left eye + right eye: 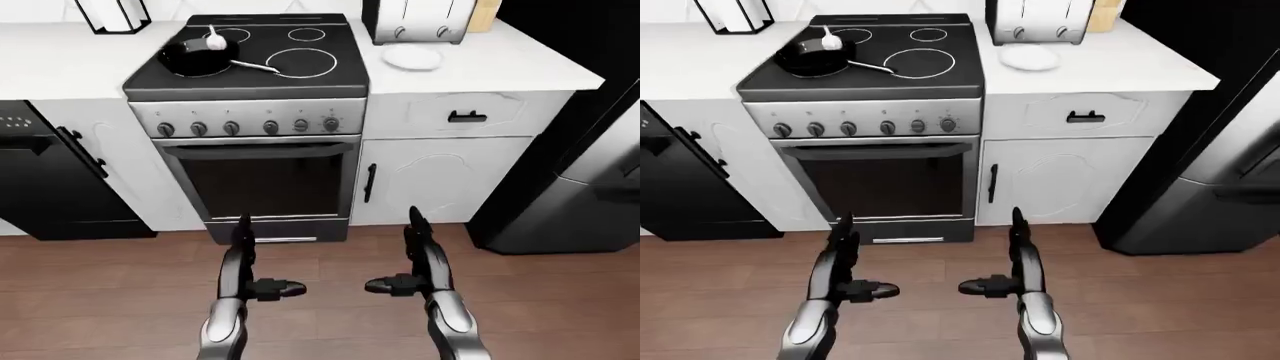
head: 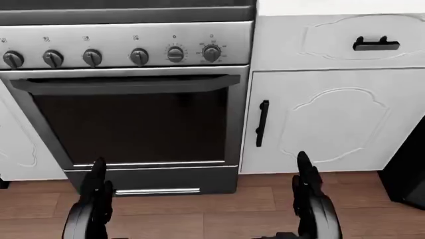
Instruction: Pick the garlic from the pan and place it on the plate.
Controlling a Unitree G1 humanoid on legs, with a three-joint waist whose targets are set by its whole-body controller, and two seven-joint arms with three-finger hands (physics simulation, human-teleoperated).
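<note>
Kitchen, white tabletop [image 1: 520,67] flanking black glass stove [image 1: 250,71]. White garlic bulb [image 1: 215,41] sitting in round black pan [image 1: 198,56]; round white plate [image 1: 412,57] lying right. Left robot hand [image 1: 262,281] and right robot hand [image 1: 400,279] hovering low, fingers spread, empty. No legible writing.

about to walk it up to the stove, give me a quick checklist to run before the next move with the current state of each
1. Garlic in the pan: ok, it sits at the pan's upper edge on the stove's left burner.
2. Plate free to receive it: ok, nothing lies on it, on the counter right of the stove below the toaster.
3. Left hand free: ok, open and holding nothing.
4. Right hand free: ok, open and holding nothing.
5. Hands within reach of the pan: not ok, both hang low over the floor before the oven and the cabinet right of it.
6. Pan handle out of the way: cannot tell, it points right toward the plate.
</note>
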